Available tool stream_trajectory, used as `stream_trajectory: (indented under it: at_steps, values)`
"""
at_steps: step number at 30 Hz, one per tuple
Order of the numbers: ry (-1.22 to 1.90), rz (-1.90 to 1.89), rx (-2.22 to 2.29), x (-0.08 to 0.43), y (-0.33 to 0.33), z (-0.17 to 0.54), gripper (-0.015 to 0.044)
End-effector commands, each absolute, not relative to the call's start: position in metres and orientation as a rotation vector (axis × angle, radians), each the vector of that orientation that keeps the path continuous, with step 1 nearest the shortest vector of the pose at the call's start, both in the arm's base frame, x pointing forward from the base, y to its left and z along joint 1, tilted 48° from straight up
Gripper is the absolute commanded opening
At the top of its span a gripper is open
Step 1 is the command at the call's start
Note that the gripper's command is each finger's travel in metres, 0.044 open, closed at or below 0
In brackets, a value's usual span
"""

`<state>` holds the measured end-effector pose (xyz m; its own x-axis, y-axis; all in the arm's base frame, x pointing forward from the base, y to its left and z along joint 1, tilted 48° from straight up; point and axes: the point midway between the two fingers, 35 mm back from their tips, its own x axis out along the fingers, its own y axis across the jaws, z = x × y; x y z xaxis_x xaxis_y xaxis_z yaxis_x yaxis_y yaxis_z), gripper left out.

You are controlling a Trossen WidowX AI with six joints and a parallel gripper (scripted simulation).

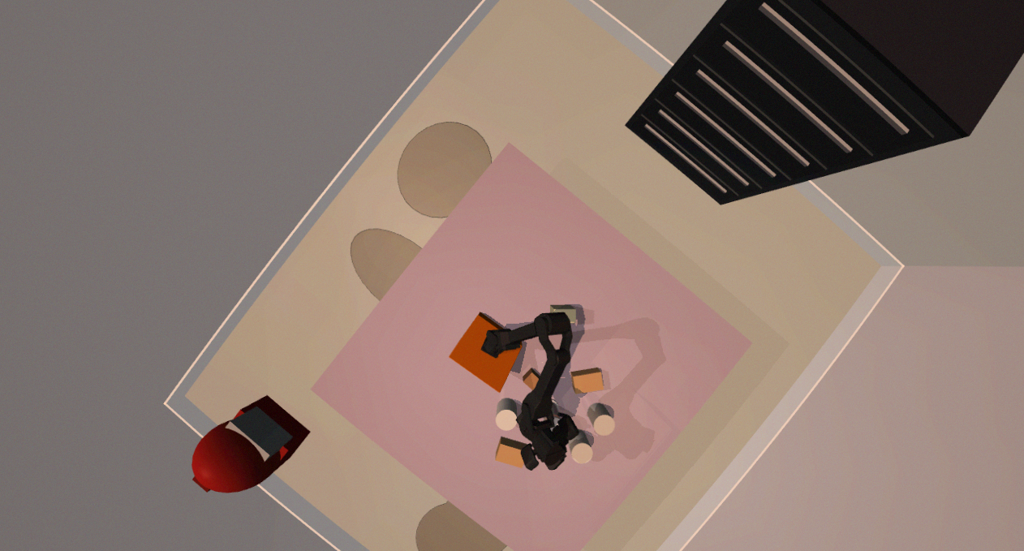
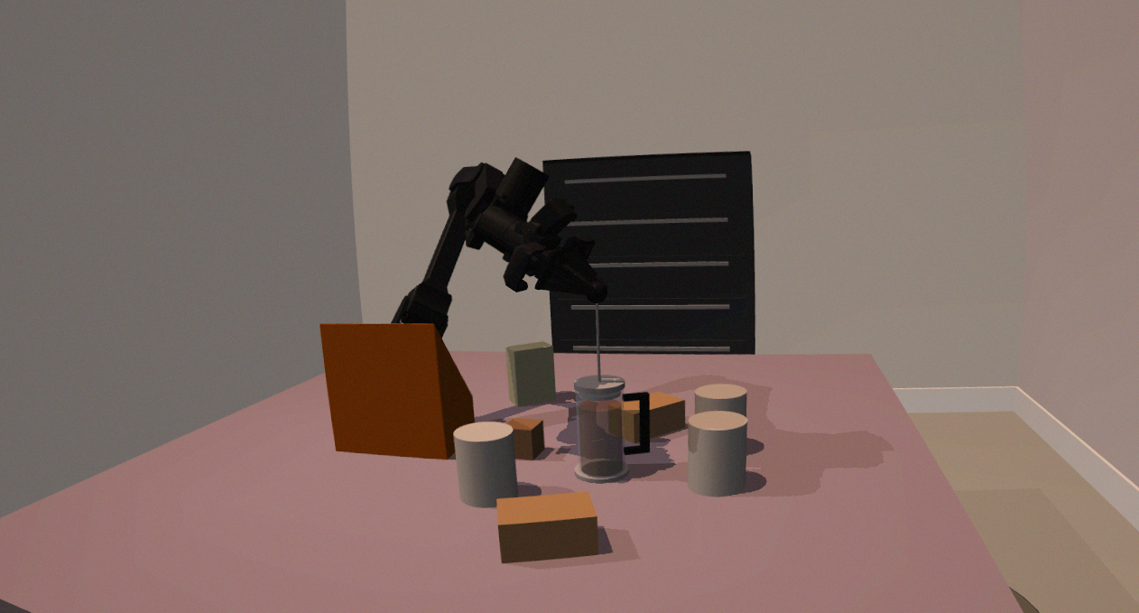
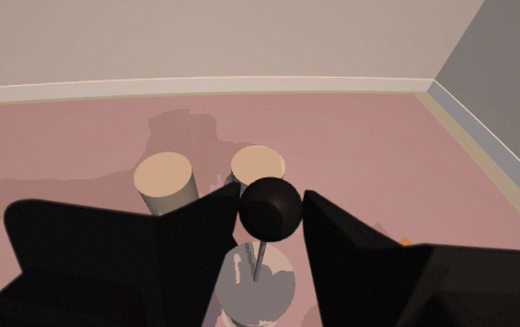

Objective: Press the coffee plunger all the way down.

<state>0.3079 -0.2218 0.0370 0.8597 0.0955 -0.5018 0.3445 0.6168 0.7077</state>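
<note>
We've got the gripper (image 3: 270, 203) pinching the plunger knob (image 3: 271, 215) high above the press (image 2: 601, 430), mid-worktop among the cylinders, so now we push straight down the rod (image 2: 597, 339), slow and vertical, no sideways lean.

Soft, dim, warm light falls evenly, with no glare. In the exterior view, hard-edged shadows of the arm and cylinders spill rightward across the bench (image 2: 796, 530). The wrist view is sharp but coarse; the black hand (image 3: 270, 217) shows almost no surface detail, and the skirting line bows slightly toward the edges.
</note>
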Motion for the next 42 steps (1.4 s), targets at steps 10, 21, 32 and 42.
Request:
stream_trajectory:
  at_steps: [10,21,32,42]
  values:
    - [0.552,-0.151,0.912,0.312,-0.206,0.016,0.0122]
    - [0.553,-0.152,0.912,0.317,-0.194,0.003,0.0122]
    - [0.553,-0.152,0.912,0.321,-0.181,-0.010,0.0122]
    - [0.551,-0.151,0.913,0.325,-0.170,-0.021,0.0122]
